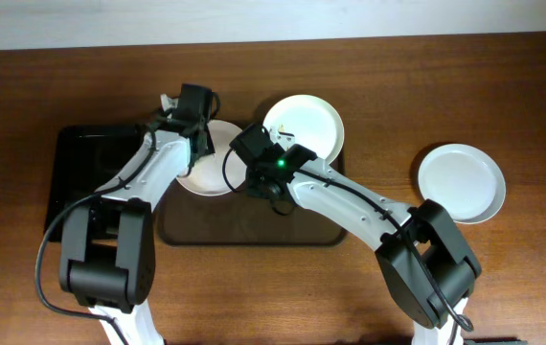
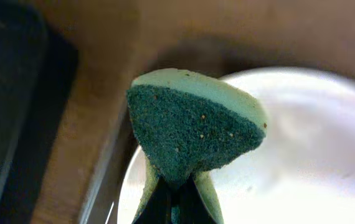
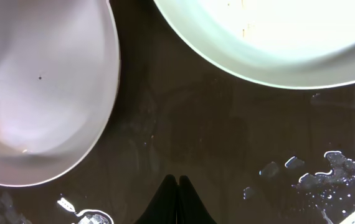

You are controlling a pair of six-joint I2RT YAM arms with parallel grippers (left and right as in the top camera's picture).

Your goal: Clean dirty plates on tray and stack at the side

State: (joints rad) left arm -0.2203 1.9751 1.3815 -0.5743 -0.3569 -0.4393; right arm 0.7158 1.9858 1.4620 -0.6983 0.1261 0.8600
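Note:
The dark brown tray (image 1: 254, 230) holds two white plates: one at its left (image 1: 211, 171) and one at its back right (image 1: 304, 125). A third white plate (image 1: 461, 182) lies on the table at the right. My left gripper (image 1: 197, 134) is shut on a green sponge (image 2: 193, 134) and holds it over the left plate's edge (image 2: 302, 143). My right gripper (image 1: 251, 153) is shut and empty, low over the tray (image 3: 196, 124) between the left plate (image 3: 40, 93) and the back right plate (image 3: 271, 37).
A smaller glossy black tray (image 1: 86, 172) lies left of the brown tray and also shows in the left wrist view (image 2: 9, 93). Water drops (image 3: 327, 168) sit on the brown tray's floor. Only my right arm reaches over the tray's middle.

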